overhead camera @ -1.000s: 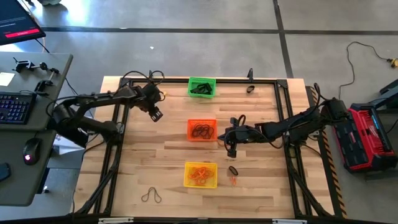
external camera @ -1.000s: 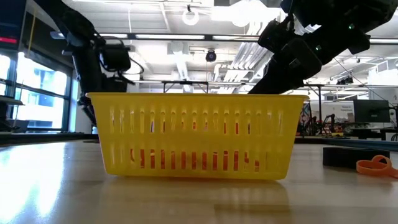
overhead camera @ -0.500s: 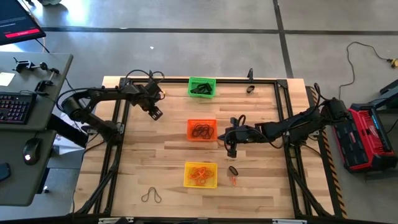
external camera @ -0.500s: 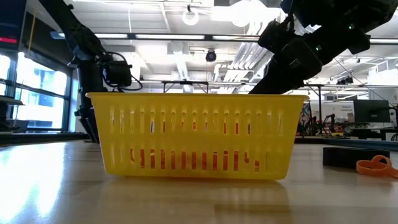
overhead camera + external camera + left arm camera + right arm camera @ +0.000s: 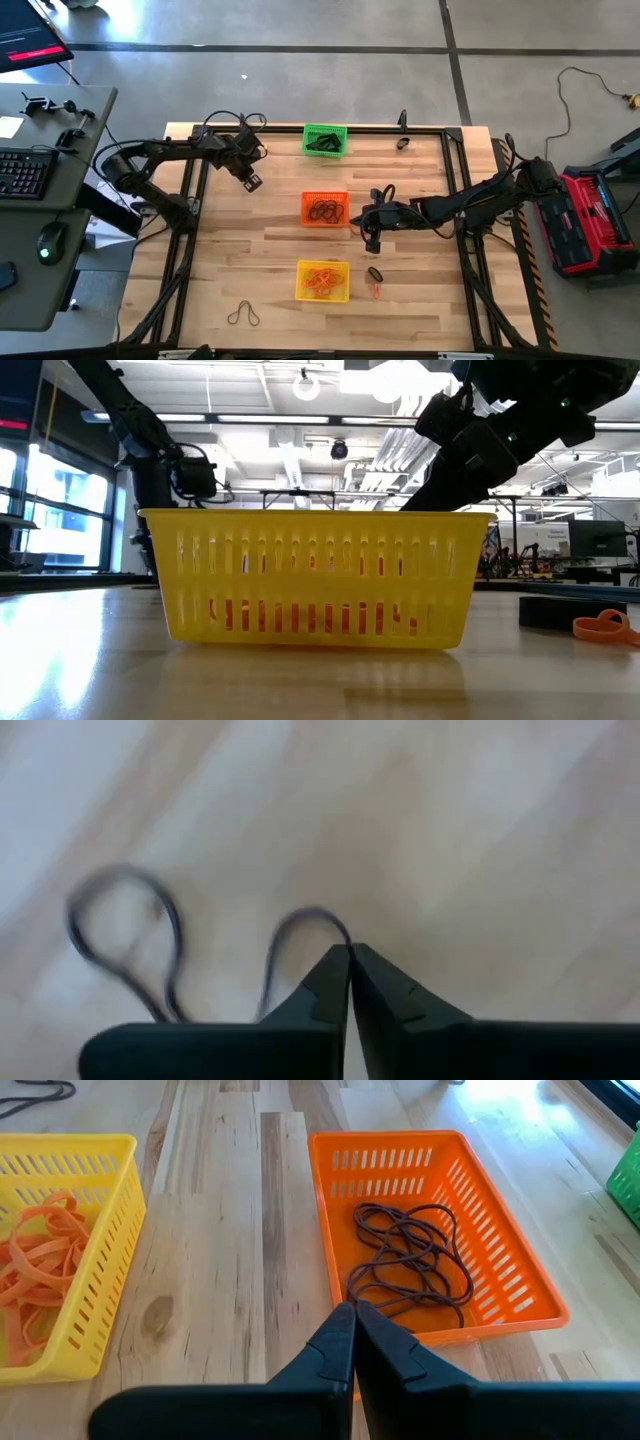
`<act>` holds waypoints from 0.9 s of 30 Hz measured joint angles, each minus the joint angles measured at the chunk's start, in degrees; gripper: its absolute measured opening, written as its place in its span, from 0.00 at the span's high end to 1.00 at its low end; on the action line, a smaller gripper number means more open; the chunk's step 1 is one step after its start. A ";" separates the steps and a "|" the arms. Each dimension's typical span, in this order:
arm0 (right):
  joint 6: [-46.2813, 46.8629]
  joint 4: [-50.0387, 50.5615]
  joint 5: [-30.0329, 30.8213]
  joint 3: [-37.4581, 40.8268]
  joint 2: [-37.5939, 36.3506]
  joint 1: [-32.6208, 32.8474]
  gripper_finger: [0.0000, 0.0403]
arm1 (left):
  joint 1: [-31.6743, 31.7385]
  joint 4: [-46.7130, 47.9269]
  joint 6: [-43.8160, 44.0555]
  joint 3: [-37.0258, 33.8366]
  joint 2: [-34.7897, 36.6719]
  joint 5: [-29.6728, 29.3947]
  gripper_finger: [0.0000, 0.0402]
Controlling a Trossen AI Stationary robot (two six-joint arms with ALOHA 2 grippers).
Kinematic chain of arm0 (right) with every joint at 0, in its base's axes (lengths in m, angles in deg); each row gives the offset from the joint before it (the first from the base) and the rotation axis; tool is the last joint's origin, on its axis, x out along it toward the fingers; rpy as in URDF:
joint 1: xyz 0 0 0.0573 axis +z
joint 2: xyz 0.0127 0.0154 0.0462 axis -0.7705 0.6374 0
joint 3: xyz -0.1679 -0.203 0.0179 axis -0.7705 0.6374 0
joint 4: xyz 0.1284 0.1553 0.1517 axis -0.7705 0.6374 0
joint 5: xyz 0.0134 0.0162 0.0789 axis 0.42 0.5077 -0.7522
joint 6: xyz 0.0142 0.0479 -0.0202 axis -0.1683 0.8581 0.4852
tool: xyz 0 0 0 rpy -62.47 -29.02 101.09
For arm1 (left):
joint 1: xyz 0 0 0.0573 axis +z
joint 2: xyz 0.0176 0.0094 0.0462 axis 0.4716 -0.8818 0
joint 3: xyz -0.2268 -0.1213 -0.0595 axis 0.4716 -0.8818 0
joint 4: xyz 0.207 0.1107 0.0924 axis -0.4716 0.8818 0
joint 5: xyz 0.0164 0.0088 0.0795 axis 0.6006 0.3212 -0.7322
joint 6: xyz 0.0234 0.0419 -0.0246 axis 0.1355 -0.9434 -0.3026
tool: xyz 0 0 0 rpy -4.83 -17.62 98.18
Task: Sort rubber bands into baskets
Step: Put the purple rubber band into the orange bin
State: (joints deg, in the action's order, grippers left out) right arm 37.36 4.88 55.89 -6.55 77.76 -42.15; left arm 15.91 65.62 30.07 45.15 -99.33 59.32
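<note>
Three baskets stand in a row down the table's middle: green (image 5: 324,140) far, orange (image 5: 325,208) in the middle with thin dark bands (image 5: 405,1260), yellow (image 5: 323,281) near with orange bands (image 5: 40,1265). My left gripper (image 5: 252,184) points down at the table's far left and is shut on a thin dark rubber band (image 5: 125,935) lying on the wood. My right gripper (image 5: 372,243) hangs shut with nothing in it, just right of the orange basket. Loose bands lie right of the yellow basket: a thick black one (image 5: 375,273) and an orange one (image 5: 376,291). My left gripper pinches one strand of the thin dark band (image 5: 305,918) at its fingertips, coming from above and pointing down. The rest of the band lies slack in loops on the table beside the fingers. The view is blurred, so no more of the hold shows.
A thin dark band (image 5: 243,316) lies near the table's front left corner, and a black one (image 5: 402,143) near the far edge, right of the green basket. A black frame (image 5: 455,200) runs around the tabletop. A desk with a keyboard (image 5: 25,170) stands to the left.
My left gripper has sunk a little toward the table at the far left, its arm drawing in behind it. My right gripper and the baskets have kept still.
</note>
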 joint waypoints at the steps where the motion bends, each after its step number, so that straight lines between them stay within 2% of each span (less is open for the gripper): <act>1: 0.03 0.00 0.00 0.00 0.00 0.00 1.00 | -0.52 -0.61 -0.36 0.59 -0.04 -0.29 0.98; 10: 0.50 0.07 -0.02 0.00 0.00 -0.01 1.00 | -6.09 -0.29 -1.39 6.59 4.38 0.51 1.00; 17: 2.41 0.58 0.00 0.02 -0.42 0.00 1.00 | -10.16 0.13 -0.07 10.13 9.07 5.05 1.00; 20: 3.50 1.53 0.05 0.02 -1.77 0.00 1.00 | -12.73 0.15 0.14 11.47 10.61 5.06 1.00; 27: 3.48 7.20 5.49 0.02 -6.99 -0.01 1.00 | -20.62 0.13 0.29 15.91 12.09 2.36 1.00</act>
State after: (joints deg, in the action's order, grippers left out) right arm 40.84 12.08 61.39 -6.53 70.77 -42.16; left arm -4.70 65.75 30.36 61.05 -87.24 61.68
